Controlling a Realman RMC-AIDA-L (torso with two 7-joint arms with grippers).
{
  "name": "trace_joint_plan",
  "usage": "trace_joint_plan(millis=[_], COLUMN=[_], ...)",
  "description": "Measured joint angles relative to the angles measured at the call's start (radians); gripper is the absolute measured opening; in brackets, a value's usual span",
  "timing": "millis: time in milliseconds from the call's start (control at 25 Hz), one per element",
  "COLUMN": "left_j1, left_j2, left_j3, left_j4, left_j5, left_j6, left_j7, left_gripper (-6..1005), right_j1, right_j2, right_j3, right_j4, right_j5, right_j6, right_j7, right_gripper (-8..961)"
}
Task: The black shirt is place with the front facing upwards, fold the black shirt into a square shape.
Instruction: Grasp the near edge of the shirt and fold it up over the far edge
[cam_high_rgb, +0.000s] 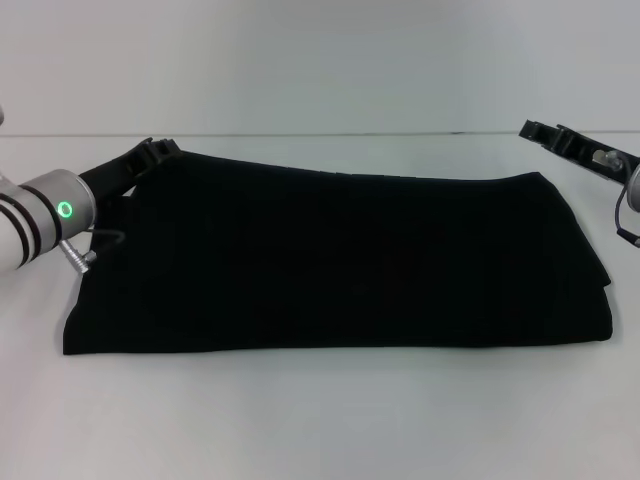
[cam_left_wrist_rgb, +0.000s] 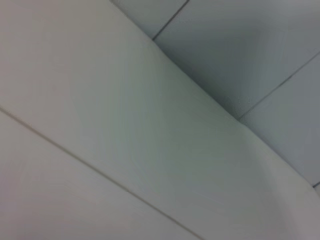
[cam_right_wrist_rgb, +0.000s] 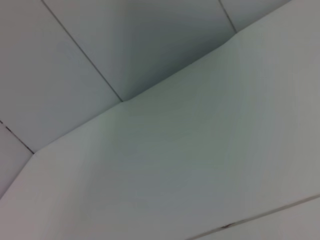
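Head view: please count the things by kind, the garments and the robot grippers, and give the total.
Black shirt, folded into a long band on the white table: 1
Robot grippers, left gripper at the shirt's far left corner, right gripper beyond its far right corner: 2
Total: 3

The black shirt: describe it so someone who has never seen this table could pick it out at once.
On the white table in the head view, the black shirt is the wide dark cloth lying flat across the middle. It lies folded into a long band with no lettering showing. The left gripper is at its far left corner, the right gripper beyond its far right corner; it alone is soft cloth.
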Motion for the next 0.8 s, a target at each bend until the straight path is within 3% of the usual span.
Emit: trace_joint_plan(millis=[40,200,320,360,600,800], left_j1=[0.000,0.008,0.021,0.027,0.038,0.059], left_j2=[-0.002,-0.003,0.002,0.004,0.007,0.010], left_j3=[0.000,0.003,0.003,0.003,0.011,0.031], left_j4=[-0.002,-0.002,-0.002,-0.002,-0.004,-0.002], left_j5=[-0.016,-0.045,-0.045,-0.046,-0.036,-0.038], left_j6=[-0.009,-0.041,-0.071,-0.084,-0.151,-0.106], left_j7=[0.021,0.047,0.050,0.052,0.077,0.069], left_gripper=[67,231,409,478,604,709], right_j1=[0.001,-0.004,-0.023,-0.032,-0.084,-0.117], right_j2=[0.001,0.002,0.000,-0.001,-0.008,-0.011], right_j3=[0.000,0.001,0.002,0.003,0.004,-0.001], right_j4=[0.004,0.007,0.006,0.005,0.006,-0.001], right_j5=[0.000,0.000,0.001,0.001,0.043,0.070], right_j6=[0.006,0.002,-0.044,-0.065,-0.205,-0.297], right_j7=[-0.009,-0.019,-0.022,-0.026,-0.114,-0.176], right_gripper=[246,406,664,667,686,697])
